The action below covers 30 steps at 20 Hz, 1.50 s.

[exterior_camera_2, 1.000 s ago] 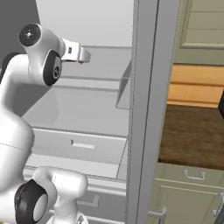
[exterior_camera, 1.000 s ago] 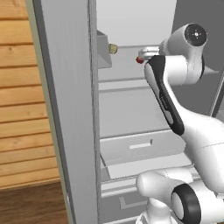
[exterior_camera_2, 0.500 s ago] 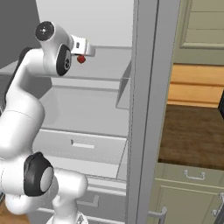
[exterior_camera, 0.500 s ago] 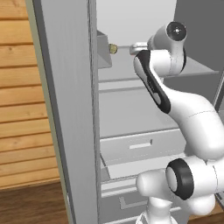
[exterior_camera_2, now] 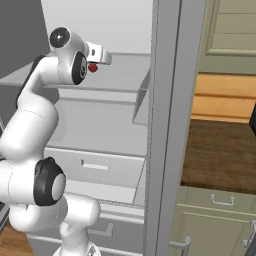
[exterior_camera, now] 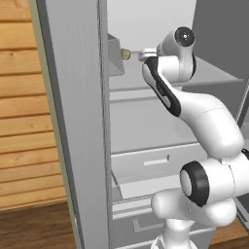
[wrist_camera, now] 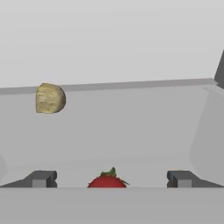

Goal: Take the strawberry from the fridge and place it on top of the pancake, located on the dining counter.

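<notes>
Hand view: strawberry [wrist_camera: 107,180] between fingertips [wrist_camera: 40,178], tan lump [wrist_camera: 50,99] beyond. Tool [wrist_camera: 109,179] fully open, touching nothing.

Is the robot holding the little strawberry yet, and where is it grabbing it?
Nothing is held. The gripper is wide open, with the strawberry between its fingertips, untouched.

The white arm rises from its base, bends at the elbow and reaches forward at upper-shelf height, hand roughly level. The gripper [wrist_camera: 109,178] stands wide apart, its two dark fingertips [wrist_camera: 40,178] holding nothing.
</notes>
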{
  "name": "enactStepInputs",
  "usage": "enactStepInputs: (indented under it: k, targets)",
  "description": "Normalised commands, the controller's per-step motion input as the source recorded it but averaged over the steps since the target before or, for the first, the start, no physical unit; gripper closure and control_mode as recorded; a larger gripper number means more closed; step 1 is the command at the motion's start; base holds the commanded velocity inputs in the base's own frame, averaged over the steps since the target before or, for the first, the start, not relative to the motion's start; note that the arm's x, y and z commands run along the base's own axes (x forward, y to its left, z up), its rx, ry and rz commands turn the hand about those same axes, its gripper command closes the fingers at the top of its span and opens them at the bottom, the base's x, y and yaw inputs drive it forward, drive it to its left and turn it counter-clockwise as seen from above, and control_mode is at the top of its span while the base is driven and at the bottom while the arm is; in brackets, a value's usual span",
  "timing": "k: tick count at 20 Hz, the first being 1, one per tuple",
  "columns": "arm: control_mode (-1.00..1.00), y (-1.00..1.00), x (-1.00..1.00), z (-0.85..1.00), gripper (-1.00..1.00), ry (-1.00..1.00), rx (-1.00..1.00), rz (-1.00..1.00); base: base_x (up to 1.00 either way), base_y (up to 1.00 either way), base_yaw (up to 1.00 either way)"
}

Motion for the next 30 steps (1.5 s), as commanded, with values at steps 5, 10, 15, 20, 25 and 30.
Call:
enactStepInputs:
  k: [5,10,15,20,25,30]
  targets:
    - [-1.00,0.00,-0.02,0.00,-1.00,0.00,0.00,0.00,0.00,0.00,0.00]
    - [-1.00,0.02,-0.20,0.00,-1.00,-0.01,0.00,0.00,0.00,0.00,0.00]
    - [-1.00,0.02,-0.10,0.00,-1.00,0.00,0.00,0.00,0.00,0.00,0.00]
    - [-1.00,0.00,0.00,0.00,-1.00,0.00,0.00,0.00,0.00,0.00,0.00]
    - [-1.00,0.00,0.00,-0.07,-1.00,0.01,0.00,0.00,0.00,0.00,0.00]
    - [-1.00,0.00,0.00,-0.31,-1.00,0.00,0.01,0.00,0.00,0.00,0.00]
